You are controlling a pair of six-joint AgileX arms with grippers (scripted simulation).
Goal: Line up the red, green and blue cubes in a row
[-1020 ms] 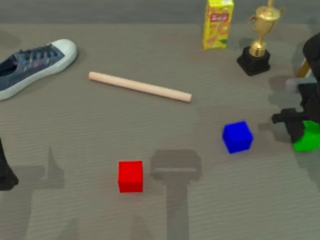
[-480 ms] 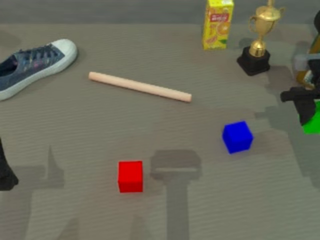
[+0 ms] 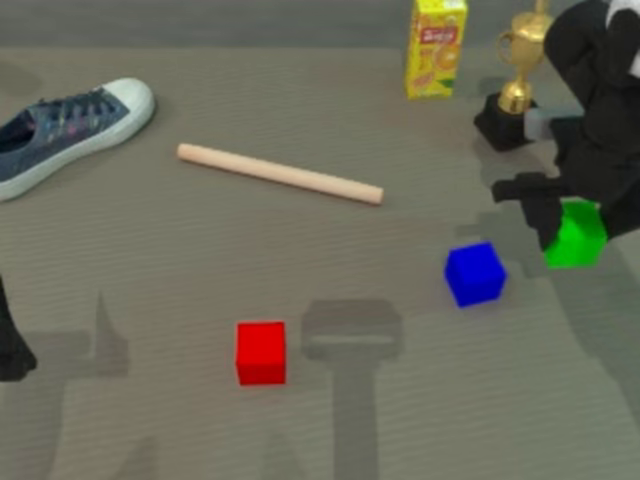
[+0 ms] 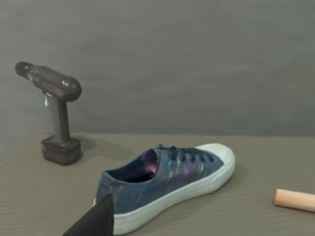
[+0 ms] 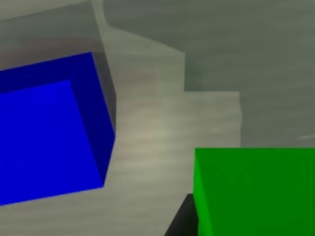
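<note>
The red cube (image 3: 261, 352) rests on the table near the front middle. To its right and a little farther back sits the blue cube (image 3: 474, 273) (image 5: 49, 132). My right gripper (image 3: 577, 224) is shut on the green cube (image 3: 575, 242) (image 5: 256, 191) and holds it above the table, just right of the blue cube and apart from it. One dark finger (image 5: 182, 222) shows against the green cube's side in the right wrist view. My left gripper (image 3: 8, 350) stays parked at the table's left edge, far from all three cubes.
A blue sneaker (image 3: 70, 130) (image 4: 162, 182) lies at the back left and a wooden rod (image 3: 280, 173) lies slantwise behind the cubes. A yellow juice carton (image 3: 437, 48) and a gold trophy (image 3: 515, 85) stand at the back right. A drill (image 4: 54, 118) stands beyond the sneaker.
My right gripper has carried the green cube from the table's right edge a little toward the back, then left, close to the blue cube. The red and blue cubes have not moved.
</note>
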